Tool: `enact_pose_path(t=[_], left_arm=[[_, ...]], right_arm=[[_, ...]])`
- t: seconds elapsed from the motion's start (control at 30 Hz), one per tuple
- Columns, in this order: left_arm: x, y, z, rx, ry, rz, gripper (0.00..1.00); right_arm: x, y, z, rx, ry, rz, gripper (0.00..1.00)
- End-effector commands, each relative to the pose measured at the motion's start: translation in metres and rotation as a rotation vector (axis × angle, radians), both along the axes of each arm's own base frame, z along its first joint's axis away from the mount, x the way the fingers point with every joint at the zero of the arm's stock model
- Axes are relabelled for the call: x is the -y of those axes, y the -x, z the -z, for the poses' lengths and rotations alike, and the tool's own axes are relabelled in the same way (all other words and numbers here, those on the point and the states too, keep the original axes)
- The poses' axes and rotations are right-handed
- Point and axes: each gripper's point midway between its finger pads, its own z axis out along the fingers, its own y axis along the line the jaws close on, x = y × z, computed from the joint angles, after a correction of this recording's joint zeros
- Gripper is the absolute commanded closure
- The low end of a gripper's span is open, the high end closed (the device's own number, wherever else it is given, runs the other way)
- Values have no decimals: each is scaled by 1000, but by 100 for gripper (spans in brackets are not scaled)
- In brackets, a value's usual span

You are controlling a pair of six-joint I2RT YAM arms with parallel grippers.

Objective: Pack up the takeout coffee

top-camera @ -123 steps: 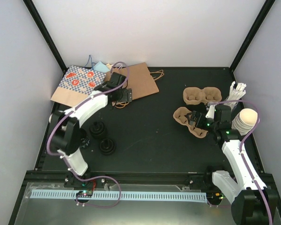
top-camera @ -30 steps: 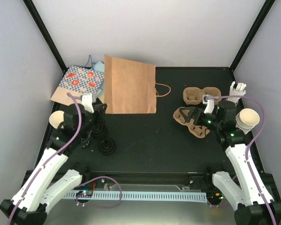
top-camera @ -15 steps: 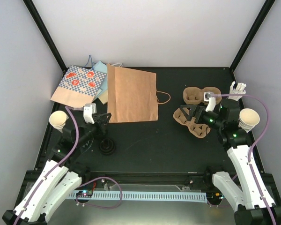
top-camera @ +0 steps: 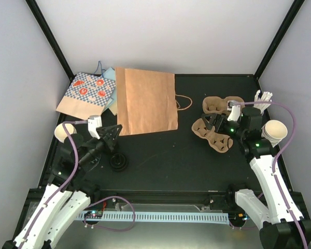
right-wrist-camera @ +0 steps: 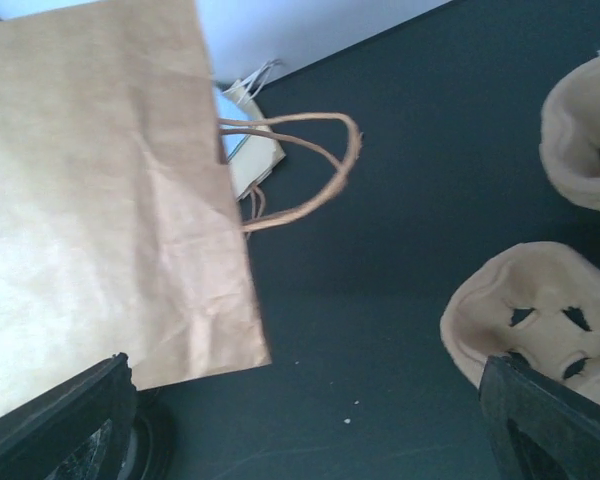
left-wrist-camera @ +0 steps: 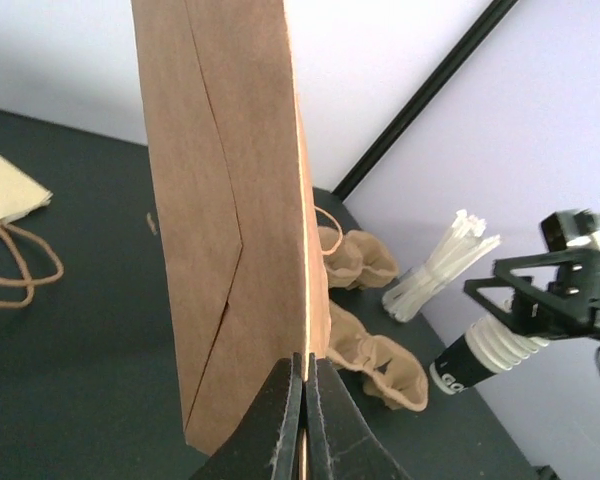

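My left gripper [top-camera: 115, 131] is shut on the bottom edge of the brown paper bag [top-camera: 145, 101], which hangs edge-on in the left wrist view [left-wrist-camera: 230, 200] above the left gripper [left-wrist-camera: 305, 372]. Two tan pulp cup carriers lie at the right, one nearer [top-camera: 212, 136] and one farther [top-camera: 222, 105]. My right gripper [top-camera: 213, 122] hovers open over them with nothing between its fingers [right-wrist-camera: 70, 420]. In the right wrist view the right gripper [right-wrist-camera: 300, 420] looks down on bare table, with a carrier [right-wrist-camera: 540, 310] at its right. Cream cups stand at the right edge [top-camera: 276, 130] and the left edge [top-camera: 64, 131]. Black lids [top-camera: 118, 162] sit at the near left.
A patterned paper bag [top-camera: 85, 92] and a pale blue one lie flat at the back left. A bundle of white sticks [top-camera: 262, 98] stands by the right edge. The brown bag's rope handle [right-wrist-camera: 300, 170] sticks out toward the carriers.
The left arm has drawn back from the far left with the brown bag, now lifted off the table. Over the last second the right gripper edged farther away over the carriers.
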Motion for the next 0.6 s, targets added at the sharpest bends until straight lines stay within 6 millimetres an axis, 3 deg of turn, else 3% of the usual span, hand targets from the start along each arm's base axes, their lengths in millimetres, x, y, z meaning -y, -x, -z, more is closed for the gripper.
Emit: enact_pose_path(t=[0.0,0.27,0.57], left_arm=[[0,16,-57,100,98,37,98],[6,30,-94,128,181,107,98],[28,64,-137,224,295,345,98]], right_arm=[[17,-9,3,-4,37,120,4],[30,-10,23,-33,55,206,4],[8,-10,5,21,-17,84,9]])
